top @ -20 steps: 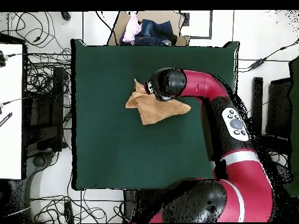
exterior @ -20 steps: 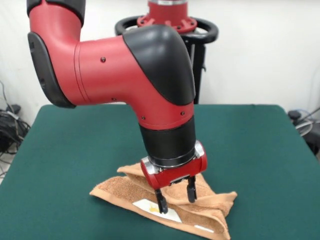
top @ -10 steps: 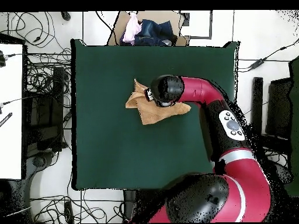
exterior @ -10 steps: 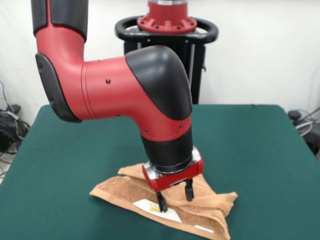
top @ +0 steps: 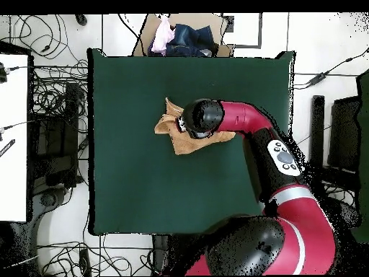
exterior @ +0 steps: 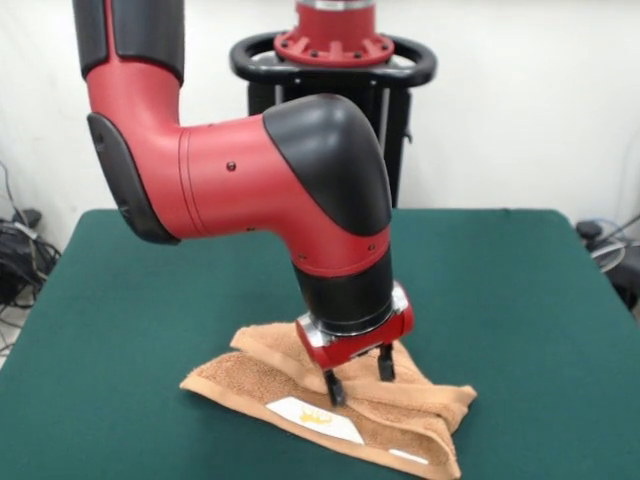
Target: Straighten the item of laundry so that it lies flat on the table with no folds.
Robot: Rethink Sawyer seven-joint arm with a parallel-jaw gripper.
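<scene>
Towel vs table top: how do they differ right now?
The towel is peach-orange terry; the table is dark green and felt-like. The towel lies folded and bunched in layers; the table top is flat. The towel is much smaller than the table. The open gripper stands over the towel's folds, not over bare table.

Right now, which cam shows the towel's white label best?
Front view. The white label lies face-up on the towel, beside the open gripper. Overhead shows no label; the arm covers part of the towel.
</scene>
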